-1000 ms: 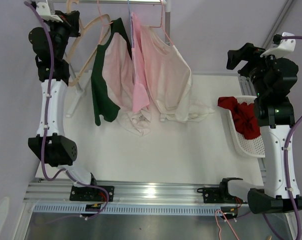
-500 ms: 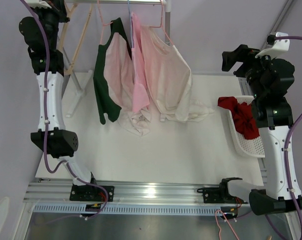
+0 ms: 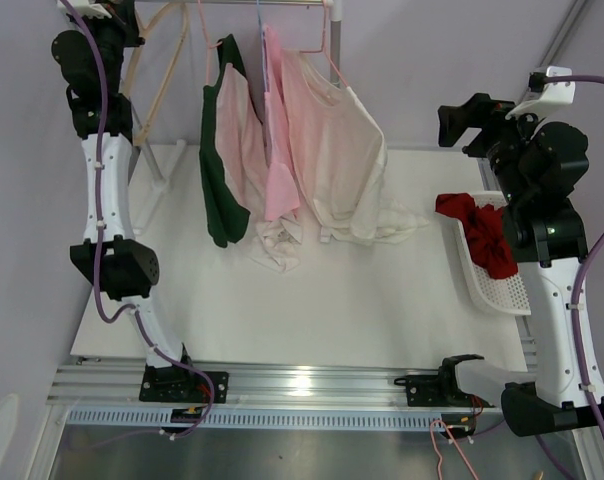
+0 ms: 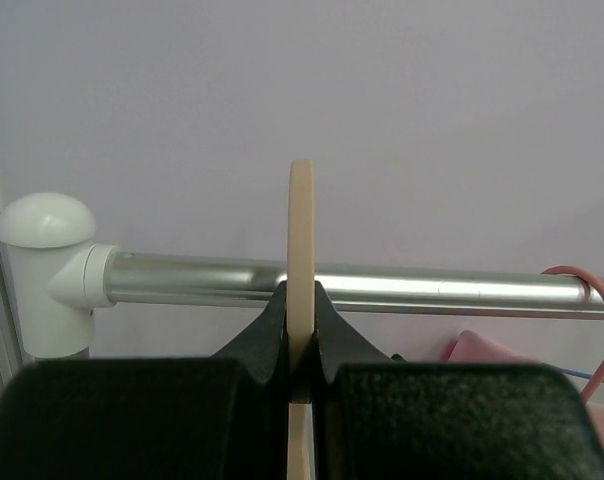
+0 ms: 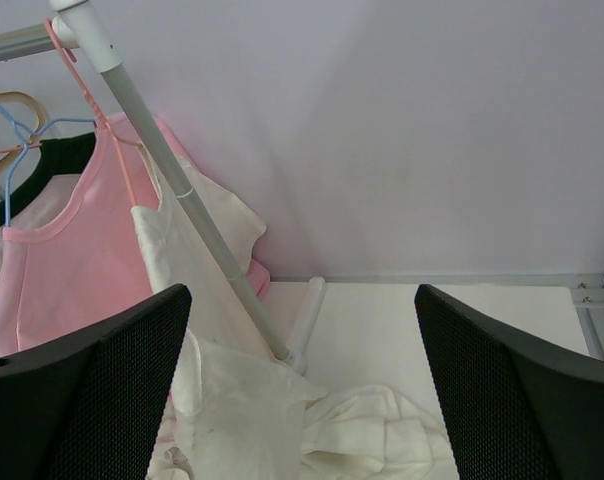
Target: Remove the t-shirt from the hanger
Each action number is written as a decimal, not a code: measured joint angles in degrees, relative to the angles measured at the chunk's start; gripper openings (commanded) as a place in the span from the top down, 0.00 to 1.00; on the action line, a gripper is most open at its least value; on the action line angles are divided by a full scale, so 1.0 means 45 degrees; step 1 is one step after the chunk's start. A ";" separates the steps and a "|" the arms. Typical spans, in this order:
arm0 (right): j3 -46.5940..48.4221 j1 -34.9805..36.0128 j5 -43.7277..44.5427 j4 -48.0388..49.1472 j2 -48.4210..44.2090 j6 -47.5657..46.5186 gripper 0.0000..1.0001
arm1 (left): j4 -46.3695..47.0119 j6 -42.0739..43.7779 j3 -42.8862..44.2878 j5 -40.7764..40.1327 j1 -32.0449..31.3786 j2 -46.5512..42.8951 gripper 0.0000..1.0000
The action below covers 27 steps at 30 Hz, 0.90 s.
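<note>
Left gripper (image 4: 300,300) clamped on bare beige hanger (image 4: 300,215) at the far-left rail (image 4: 412,287), probably hooking it beside the t-shirts (image 3: 282,150); right gripper (image 5: 300,330) jaws apart, idle.

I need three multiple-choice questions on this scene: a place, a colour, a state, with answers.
1. Where does the crumpled red cloth lie? A) in the white perforated plastic basket B) on a shelf C) on the floor
2. What colour is the flat wooden hanger between the left arm's fingers? A) blue B) beige C) black
3. How do the right arm's fingers stand? A) shut on a shirt B) shut on nothing C) open

1 A: the cloth lies inside the basket. 2 B: the left wrist view shows pale beige. 3 C: a wide gap parts them.
</note>
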 measured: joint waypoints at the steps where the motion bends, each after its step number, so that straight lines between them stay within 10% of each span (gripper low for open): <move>1: 0.0000 0.0044 0.0029 0.0000 0.0000 -0.0010 0.00 | -0.0015 0.0000 0.0010 0.0000 0.0000 0.0005 0.99; 27: -0.0228 0.0369 0.0068 0.0087 -0.0204 -0.0151 0.01 | 0.0189 -0.0189 0.0000 0.0345 0.0000 0.0073 0.99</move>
